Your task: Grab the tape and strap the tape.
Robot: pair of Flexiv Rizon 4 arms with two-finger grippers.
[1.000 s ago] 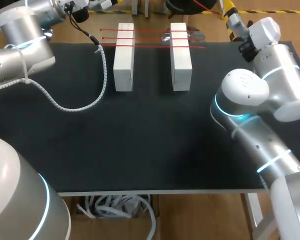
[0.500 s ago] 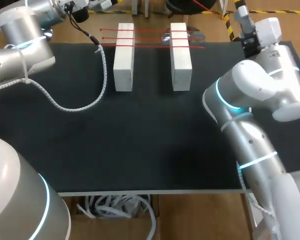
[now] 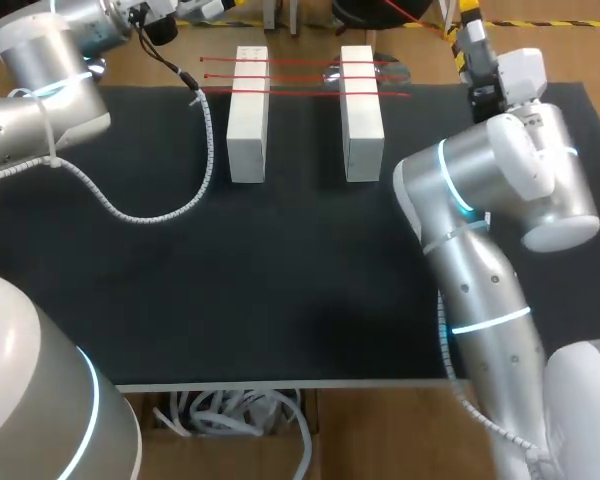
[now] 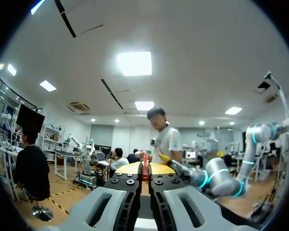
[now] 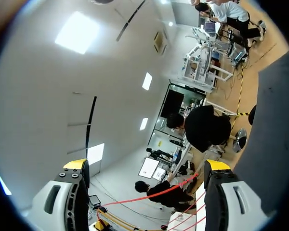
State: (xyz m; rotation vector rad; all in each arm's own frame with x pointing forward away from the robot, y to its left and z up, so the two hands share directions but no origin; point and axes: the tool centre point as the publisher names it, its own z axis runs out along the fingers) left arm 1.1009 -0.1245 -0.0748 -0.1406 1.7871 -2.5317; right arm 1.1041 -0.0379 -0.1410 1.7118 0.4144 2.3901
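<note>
Three red tapes [image 3: 300,75] lie side by side across two white blocks [image 3: 247,130] at the upper middle of the head view, on the far part of the black tabletop [image 3: 280,280]. Their ends overhang the blocks on both sides.

The right arm [image 3: 490,200] rises along the right side of the frame. Its wrist sits near the upper right corner, where its claw is too small and too tangled with the arm to read. In the right wrist view, the right claw [image 5: 147,166] stands wide, and one red tape runs ahead of it across the gap, touching neither finger.

The left arm [image 3: 40,90] comes in at the upper left, with its claw cut off by the frame edge. A ribbed grey cable [image 3: 170,210] loops from the arm onto the tabletop. In the left wrist view, the left claw [image 4: 144,169] is pinched narrow on a thin red sliver [image 4: 145,174]. What the sliver is cannot be told.
</note>
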